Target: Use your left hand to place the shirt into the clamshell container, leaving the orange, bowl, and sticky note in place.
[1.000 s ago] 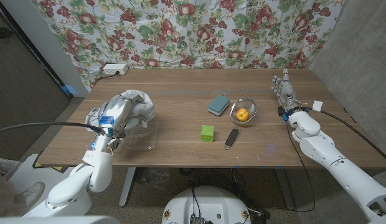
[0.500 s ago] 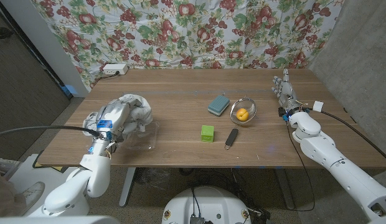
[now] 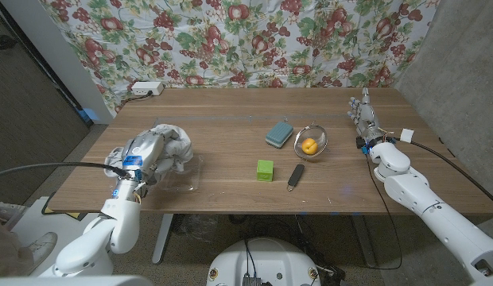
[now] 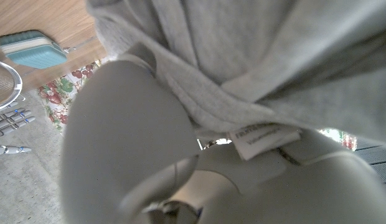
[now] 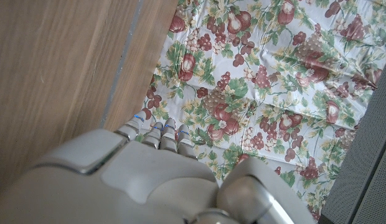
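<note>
From the head view, the left hand [image 3: 145, 151] grips the bundled grey shirt [image 3: 168, 140] at the left side of the wooden surface [image 3: 230, 191], its fingers closed into the cloth, with the clear clamshell container [image 3: 185, 173] just beside and partly beneath the bundle; how far the shirt sits inside it cannot be told. Well apart, toward the middle and right, stand a teal sponge-like block [image 3: 279, 133], a wire-mesh bowl [image 3: 310, 141] with the orange [image 3: 308, 146] inside it, a green cube of sticky note [image 3: 265, 170], and a small dark oblong object [image 3: 296, 175] lying near the cube; none lies between the left hand and the container. A white power strip [image 3: 146, 88] lies at the far edge, before a floral cloth backdrop [image 3: 246, 40]. The right hand [image 3: 363, 119] stands at the right edge with its fingers straight, together and holding nothing. In the left wrist view, the soft, creased grey shirt [image 4: 243, 62] drapes over the smooth pale shell of the left hand [image 4: 180, 174], a white sewn label [image 4: 268, 137] hanging from a fold; the teal block [image 4: 32, 50] and the rim of the bowl [image 4: 6, 84] show farther off. In the right wrist view, the right hand [image 5: 131, 180] has its fingertips [image 5: 157, 134] close together against the floral cloth, just past the edge of the wood grain.
</note>
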Robot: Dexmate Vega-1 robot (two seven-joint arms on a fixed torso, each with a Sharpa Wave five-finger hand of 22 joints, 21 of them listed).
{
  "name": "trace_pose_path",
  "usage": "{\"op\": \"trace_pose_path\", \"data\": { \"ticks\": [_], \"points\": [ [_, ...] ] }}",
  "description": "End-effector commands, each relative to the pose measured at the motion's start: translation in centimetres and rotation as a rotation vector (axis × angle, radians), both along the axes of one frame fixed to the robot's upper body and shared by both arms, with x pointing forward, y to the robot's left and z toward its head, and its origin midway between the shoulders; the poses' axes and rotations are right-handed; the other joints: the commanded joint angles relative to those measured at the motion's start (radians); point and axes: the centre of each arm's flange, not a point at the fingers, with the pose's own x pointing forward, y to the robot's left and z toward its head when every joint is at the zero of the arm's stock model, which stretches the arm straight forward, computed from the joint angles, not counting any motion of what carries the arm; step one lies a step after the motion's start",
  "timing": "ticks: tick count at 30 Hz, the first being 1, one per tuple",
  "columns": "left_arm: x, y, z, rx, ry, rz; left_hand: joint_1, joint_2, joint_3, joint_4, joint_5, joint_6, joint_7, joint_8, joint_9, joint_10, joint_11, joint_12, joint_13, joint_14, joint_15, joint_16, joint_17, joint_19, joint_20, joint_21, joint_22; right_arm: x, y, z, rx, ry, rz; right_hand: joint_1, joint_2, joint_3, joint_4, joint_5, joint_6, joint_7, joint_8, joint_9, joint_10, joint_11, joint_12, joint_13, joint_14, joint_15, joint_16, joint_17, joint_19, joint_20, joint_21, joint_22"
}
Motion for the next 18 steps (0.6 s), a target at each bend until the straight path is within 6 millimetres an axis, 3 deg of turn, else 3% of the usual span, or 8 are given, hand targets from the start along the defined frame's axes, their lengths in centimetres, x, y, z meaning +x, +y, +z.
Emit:
{"op": "trace_pose_path", "data": {
  "ticks": [1, 18],
  "points": [
    [1.0, -0.24, -0.65, -0.02, 0.028, -0.005, 0.06, 0.082, 0.128, -0.024, 0.005, 0.007, 0.006, 0.002, -0.003, 0.024, 0.008, 0.031, 0.346, 0.119, -0.225, 0.008, 0.002, -0.028, -0.149, 0.004, -0.001, -0.15, -0.21, 0.08, -0.001, 0.001, -0.008, -0.004, 0.0, 0.001, -0.004, 0.002, 0.005, 0.003, -0.001, 0.002, 0.003, 0.003, -0.001, 0.004, -0.005, -0.004, -0.003, 0.001, -0.002, -0.001, 0.003, 0.002],
    [1.88, -1.08, -1.37, -0.019, 0.062, -0.019, 0.059, 0.084, 0.125, -0.024, 0.006, 0.019, 0.008, 0.005, -0.013, 0.024, 0.008, 0.033, 0.342, 0.115, -0.225, 0.011, 0.002, -0.033, -0.148, 0.007, -0.007, -0.46, -0.49, -0.47, 0.002, 0.008, -0.014, -0.005, 0.0, 0.001, -0.005, 0.002, 0.005, 0.002, 0.0, 0.002, 0.004, 0.0, -0.001, 0.004, -0.005, -0.004, -0.003, 0.001, -0.002, 0.0, 0.002, 0.002]
  ]
}}
